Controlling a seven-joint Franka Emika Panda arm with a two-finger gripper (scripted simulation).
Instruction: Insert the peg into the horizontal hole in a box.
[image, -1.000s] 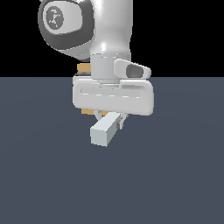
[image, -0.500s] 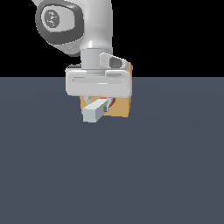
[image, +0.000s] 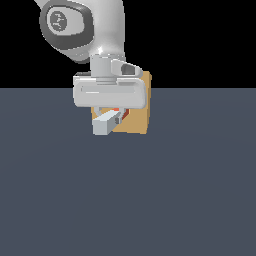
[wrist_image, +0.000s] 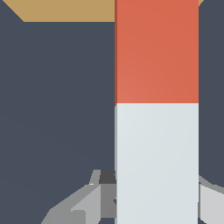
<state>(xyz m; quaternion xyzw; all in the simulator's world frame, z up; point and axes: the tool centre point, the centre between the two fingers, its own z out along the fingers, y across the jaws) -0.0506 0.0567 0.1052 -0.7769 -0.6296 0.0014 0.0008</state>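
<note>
My gripper is shut on the peg, holding it level above the floor. The peg's pale grey-white end points toward the camera in the exterior view; a bit of its orange-red part shows behind the fingers. In the wrist view the peg runs from its white half to its orange-red half, which reaches the tan box. The box stands right behind my hand, mostly covered by it. The hole is hidden behind the peg and hand. Whether the peg tip is inside the hole cannot be told.
The dark grey floor spreads around the box. My arm rises above the hand at the exterior view's upper left.
My hand has carried the peg away from the camera, toward the box. The peg looks smaller and higher in the exterior view, and the box now shows directly behind the hand.
</note>
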